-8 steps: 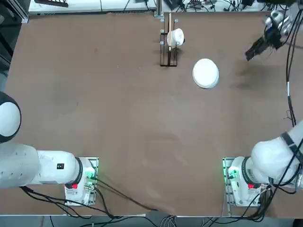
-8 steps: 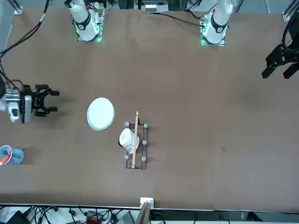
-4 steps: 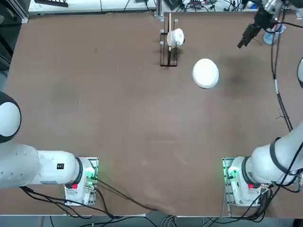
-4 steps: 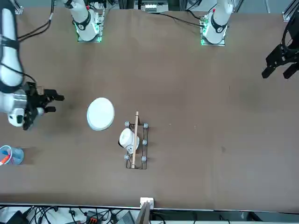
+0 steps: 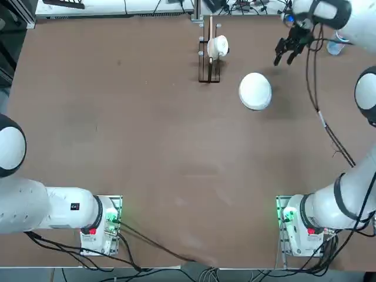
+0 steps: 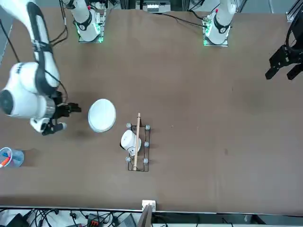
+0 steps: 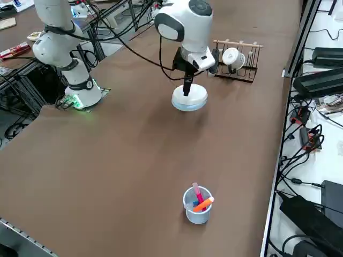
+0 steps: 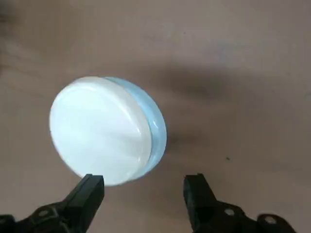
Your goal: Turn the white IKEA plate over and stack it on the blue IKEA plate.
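A: Where do we have the white IKEA plate [image 5: 255, 91]?
B: On top of the blue IKEA plate [image 8: 158, 128]. Taking the top view as our clock, 12 away from the arm bases, we see the stack between center and 1 o'clock on the table.
A: Square stack?
B: Close. From the wrist we see a blue crescent past one side of the white rim. We can't tell which face of the white plate is up.
A: Right gripper [image 5: 282, 61]?
B: Wide, fingers well apart. We have it near the stack, at its 1 to 2 o'clock, with the arm coming in from the 2 o'clock side.
A: Neighbors?
B: Wire rack [image 6: 146, 149] with a wooden bar [image 7: 236, 43] at the stack's 10 o'clock. White cup [image 5: 218, 46] is at the rack, on its plate side. Translucent blue cup [image 7: 197, 213] is at the stack's 2 o'clock, well apart, and we see an orange item [image 7: 203, 204] and a pink one [image 7: 198, 194] sticking up from it.
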Motion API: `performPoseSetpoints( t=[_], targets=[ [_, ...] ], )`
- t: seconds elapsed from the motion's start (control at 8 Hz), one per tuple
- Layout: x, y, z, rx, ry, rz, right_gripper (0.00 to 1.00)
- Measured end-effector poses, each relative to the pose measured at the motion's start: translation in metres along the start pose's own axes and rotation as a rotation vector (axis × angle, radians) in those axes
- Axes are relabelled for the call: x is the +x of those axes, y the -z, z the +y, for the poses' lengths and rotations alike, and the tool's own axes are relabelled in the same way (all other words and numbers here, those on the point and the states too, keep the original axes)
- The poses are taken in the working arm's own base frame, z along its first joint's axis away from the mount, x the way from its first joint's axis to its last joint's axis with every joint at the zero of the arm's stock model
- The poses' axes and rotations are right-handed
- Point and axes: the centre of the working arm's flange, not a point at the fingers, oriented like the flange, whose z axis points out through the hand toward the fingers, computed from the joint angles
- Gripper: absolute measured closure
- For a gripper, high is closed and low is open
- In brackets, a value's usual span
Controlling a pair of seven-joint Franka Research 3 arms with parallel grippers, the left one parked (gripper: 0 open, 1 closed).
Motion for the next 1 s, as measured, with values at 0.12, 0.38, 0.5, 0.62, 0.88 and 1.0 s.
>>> performPoseSetpoints(
  t=[0.12, 0.38, 0.5, 0.62, 0.88, 1.0],
  targets=[
    [-0.004, -0.025, -0.005, -0.018, -0.038, 0.009, 0.00],
    [-0.016, -0.064, -0.005, -0.035, -0.069, 0.018, 0.00],
    [-0.019, -0.073, -0.004, -0.040, -0.074, 0.027, 0.00],
    [-0.021, -0.077, -0.004, -0.043, -0.077, 0.038, 0.00],
    [-0.020, -0.080, -0.006, -0.047, -0.078, 0.051, 0.00],
    [-0.020, -0.083, -0.005, -0.048, -0.079, 0.055, 0.00]
  ],
)
